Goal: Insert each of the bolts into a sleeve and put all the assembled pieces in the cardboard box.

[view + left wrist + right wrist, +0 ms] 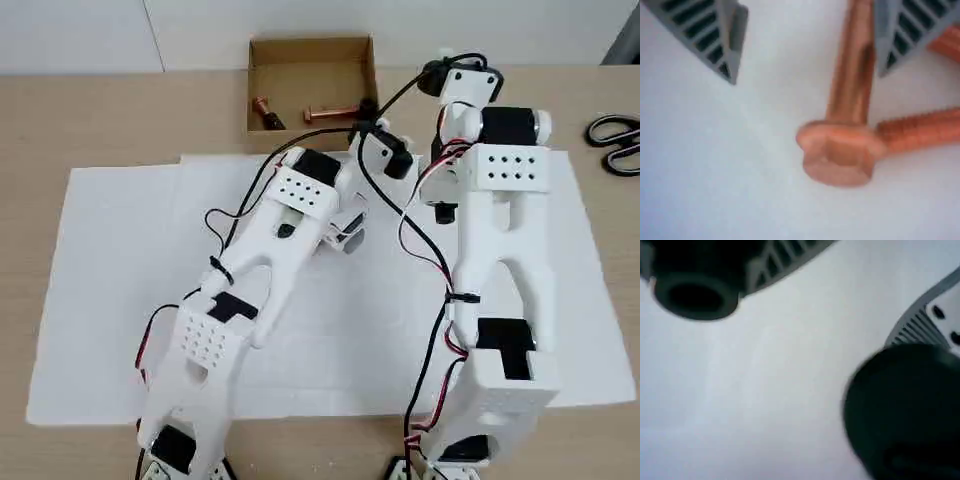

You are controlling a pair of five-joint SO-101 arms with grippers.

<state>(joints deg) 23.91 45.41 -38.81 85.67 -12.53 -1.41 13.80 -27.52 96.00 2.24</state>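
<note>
A copper bolt [840, 160] lies nearest us, its flanged head at centre of the left wrist frame, shank running up between the spread fingers [715, 40] of the left gripper [807, 77]. A second bolt [920, 132] touches it at right. Pickup seems in hand: next we close on the shank.

The cardboard box [300, 75] lies behind the sheet [110, 300] with pieces [335, 113] in it; scissors [615, 143] lie right of the sheet.
</note>
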